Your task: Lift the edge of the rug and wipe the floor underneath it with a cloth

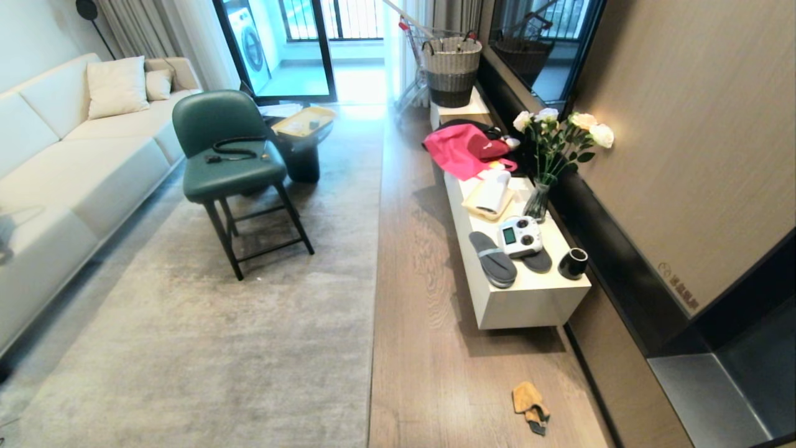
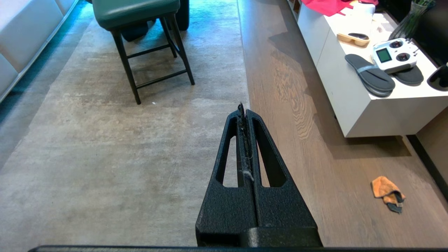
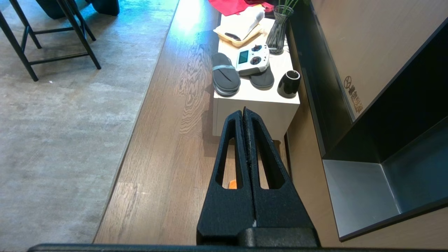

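Nothing of the task appears done. The straight border of the large light grey short-pile rug [image 1: 377,261] lies flat against the brown wood-grain plank floor [image 1: 423,348], unlifted. The small orange-tan fluffy cloth with dark trim [image 1: 530,406] lies crumpled on the planks, near and to the right, well apart from the rug border and just near of the low white cabinet [image 1: 528,305].

The left gripper [image 2: 244,112] hangs above the rug border, its jaws closed on nothing. The right gripper [image 3: 244,112] hangs above the planks, jaws likewise closed and empty.

All is left: fetching the cloth, raising the border, wiping beneath. The green-seated dark-legged chair [image 1: 230,168] stands on the rug, far and left; judging by that, it should not hinder.
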